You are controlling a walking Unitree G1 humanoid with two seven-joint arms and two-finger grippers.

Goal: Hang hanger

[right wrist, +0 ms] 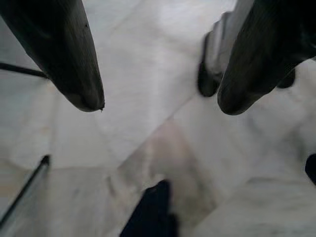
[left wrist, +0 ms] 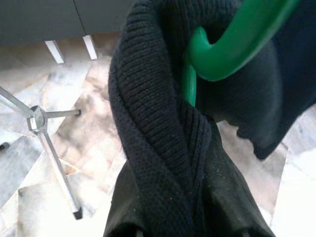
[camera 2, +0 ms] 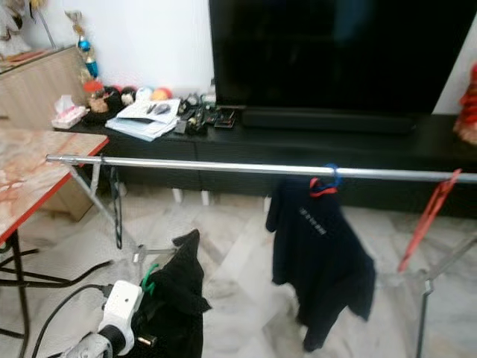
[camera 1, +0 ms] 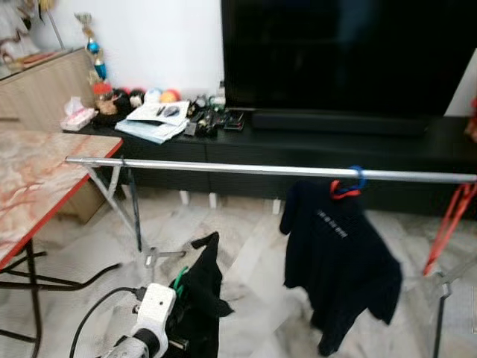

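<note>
Green hanger (left wrist: 232, 47) carrying a dark knit garment (camera 1: 197, 294) sits at the lower left of the eye views, just above the left tool (left wrist: 190, 232). In the left wrist view the garment wraps over the tool's fingers, so fingers hidden; cannot tell if clenched or released, though the bundle stays up on that tool. A sliver of green shows at the garment's upper edge in the left eye view. Hanger hook curves across the upper right of the wrist frame, smooth plastic; the garment is ribbed, twisted into a thick fold around the hanger neck.

Left arm comes in from the bottom edge, white wrist housing (camera 1: 153, 309) pointing up, a black cable (camera 1: 93, 317) looping off to its left. Bundle is well below the rail (camera 1: 268, 170).

Right tool (right wrist: 158, 106) hangs idle, pointing down at the marble floor (right wrist: 148, 74), fingers spread apart, holding nothing.

Silver rail crosses the middle of the frame, left to right. A black T-shirt (camera 1: 339, 261) hangs on it right of centre from a blue and red hanger (camera 1: 349, 185). An orange hanger (camera 1: 447, 224) dangles near the right edge. Marble-top bench (camera 1: 37, 186) at the left edge. Behind the rail, a black TV cabinet (camera 1: 313, 145) with papers (camera 1: 156, 119) and clutter, large dark TV (camera 1: 343, 52) above.
</note>
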